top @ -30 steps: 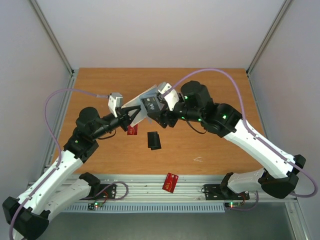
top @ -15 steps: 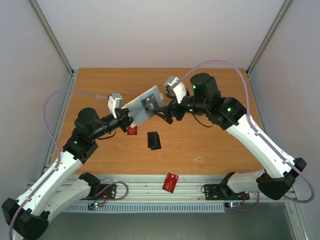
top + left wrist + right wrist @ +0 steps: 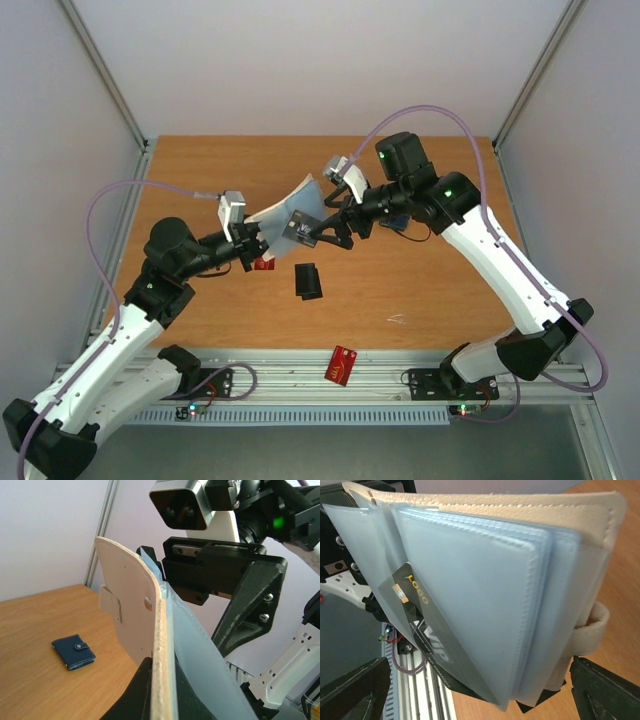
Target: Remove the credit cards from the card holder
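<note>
Desk [image 3: 440, 290]: wooden top filling the middle of the overhead view.
Card holder [image 3: 288, 203]: raised off the desk at upper centre of the overhead view, between the two arms, and opened out. The pale beige cover bows visibly, so it is judged light and floppy and needs a firm hold on the cover edge.
Sleeves [image 3: 485, 590]: grey-blue translucent plastic, fanned across the right wrist view. They are probably soft and slick, and likely to drag along with a card being pulled.
Left claw [image 3: 258, 242]: pressed together on the holder's lower cover edge, which runs down between its dark fingers at the bottom of the left wrist view.
Right claw [image 3: 325, 232]: spread, with one finger at each lower corner of its own view, facing the sleeves. No contact can be made out.
Black card [image 3: 420, 635]: inside a sleeve at lower left of the right wrist view. Judged thin, stiff and smooth, so it is best pinched flat by its lower edge and drawn along the sleeve.
Red card A [image 3: 263, 263]: on the desk just below the left claw, partly hidden.
Red card B [image 3: 343, 364]: on the metal rail [image 3: 300, 385] at lower centre.
Blue wallet [image 3: 74, 651]: shut, on the desk at left of the left wrist view.
Writing: "VIP" in pale letters on the black card. The gold lettering above it looks like "LOGO", though this is not certain. The red cards' markings are too small to read.
</note>
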